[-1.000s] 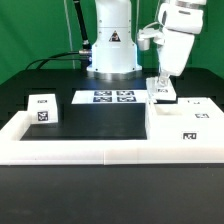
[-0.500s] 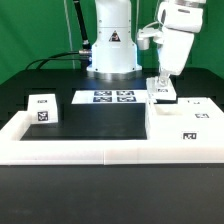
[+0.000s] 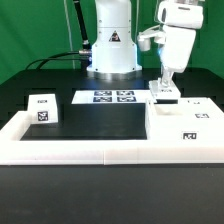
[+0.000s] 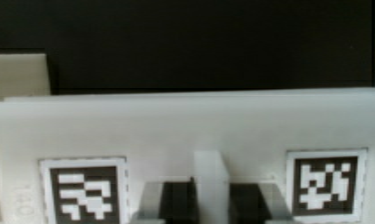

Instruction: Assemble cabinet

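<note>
**Ext. view**
- cabinet body [image 3: 186,125]: large white plastic box on the surface [image 3: 100,122], at ext. view's right, inside the white rail frame [image 3: 70,150]. Judged rigid, light for its bulk, smooth-sided so prob. slippery. Too wide to span; take by a wall edge, or push.
- small tagged panel [image 3: 166,97]: just behind the body, under the gripper [image 3: 164,88]. Judged thin, stiff, light; best pinched across its thickness. Whether it is off the surface: cannot tell.
- second panel [image 3: 42,108]: ext. view's left, well apart, nothing but the rail frame touching it.
- marker board [image 3: 113,97]: flat, between the two panels.
- Finger gap not readable here.

**Wrist view**
- fingers [image 4: 171,203]: dark, set narrow, closed on a thin white strip [image 4: 209,180], prob. an upright rib in the middle of the small tagged panel.
- white face [image 4: 184,120]: broad, two tags low on it. Body or panel: cannot tell.

**Views compared**
- Wrist gives the grip and the narrow gap, but no layout.
- Ext. gives layout, arm and second panel; none of these show at the wrist.
</note>
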`<action>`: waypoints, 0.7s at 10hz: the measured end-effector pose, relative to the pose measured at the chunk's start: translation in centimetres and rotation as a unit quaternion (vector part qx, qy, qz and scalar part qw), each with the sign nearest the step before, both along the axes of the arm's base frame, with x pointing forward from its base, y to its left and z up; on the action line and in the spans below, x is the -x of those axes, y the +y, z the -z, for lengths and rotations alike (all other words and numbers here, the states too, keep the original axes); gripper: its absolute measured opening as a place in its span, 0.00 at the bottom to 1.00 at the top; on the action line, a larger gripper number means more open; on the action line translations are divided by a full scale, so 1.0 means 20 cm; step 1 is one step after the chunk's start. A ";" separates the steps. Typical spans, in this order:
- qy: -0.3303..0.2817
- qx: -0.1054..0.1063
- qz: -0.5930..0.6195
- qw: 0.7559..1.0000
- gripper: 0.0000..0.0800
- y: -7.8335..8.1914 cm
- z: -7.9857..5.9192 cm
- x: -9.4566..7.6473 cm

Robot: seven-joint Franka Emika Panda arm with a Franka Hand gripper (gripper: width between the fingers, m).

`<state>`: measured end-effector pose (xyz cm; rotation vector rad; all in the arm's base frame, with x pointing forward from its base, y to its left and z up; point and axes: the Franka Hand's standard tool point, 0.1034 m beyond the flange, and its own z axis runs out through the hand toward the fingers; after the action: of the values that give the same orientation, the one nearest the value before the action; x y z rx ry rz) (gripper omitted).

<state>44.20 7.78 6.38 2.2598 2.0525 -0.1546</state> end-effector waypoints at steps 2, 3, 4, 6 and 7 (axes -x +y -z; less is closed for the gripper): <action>-0.010 -0.006 0.000 1.000 0.09 -0.02 0.00 -0.03; -0.008 -0.005 0.000 1.000 0.09 -0.04 0.01 -0.03; -0.008 -0.005 0.002 1.000 0.09 -0.05 0.01 -0.04; -0.008 -0.005 0.001 1.000 0.09 -0.04 0.01 -0.04; -0.006 -0.004 -0.003 1.000 0.09 -0.05 0.01 -0.04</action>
<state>45.01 6.80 6.16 2.2538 2.0566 -0.1310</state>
